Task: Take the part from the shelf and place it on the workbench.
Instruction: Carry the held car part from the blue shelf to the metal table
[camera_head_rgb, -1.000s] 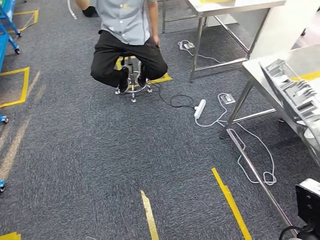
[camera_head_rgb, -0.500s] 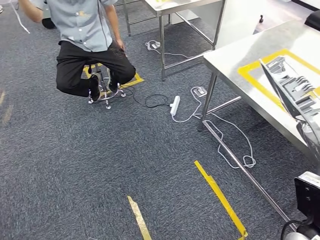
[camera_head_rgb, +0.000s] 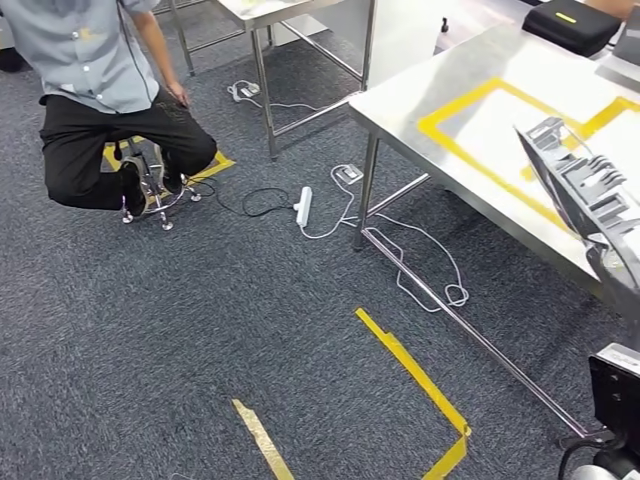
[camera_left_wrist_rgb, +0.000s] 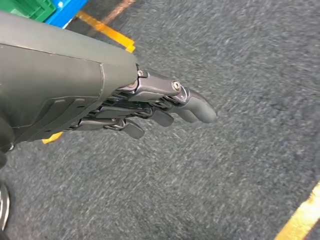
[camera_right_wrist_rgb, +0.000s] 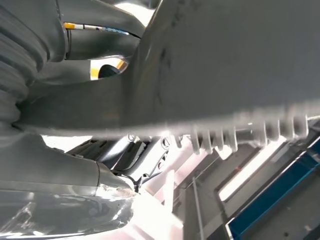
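While carried at far right above the steel tabletop, ribbed grey metal part reads as a rigid casting: heavy-looking, hard, smooth-faced, likely slippery. Gripped from below by right hand, fingers wrapped under its flat base. Best held on the flat plate edge, not the thin fins. Needs level set-down inside the yellow tape outline. Left hand empty, fingers straight and slack, over carpet.

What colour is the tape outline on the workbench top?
Yellow: the tape outline on the steel workbench shows best in the head view.
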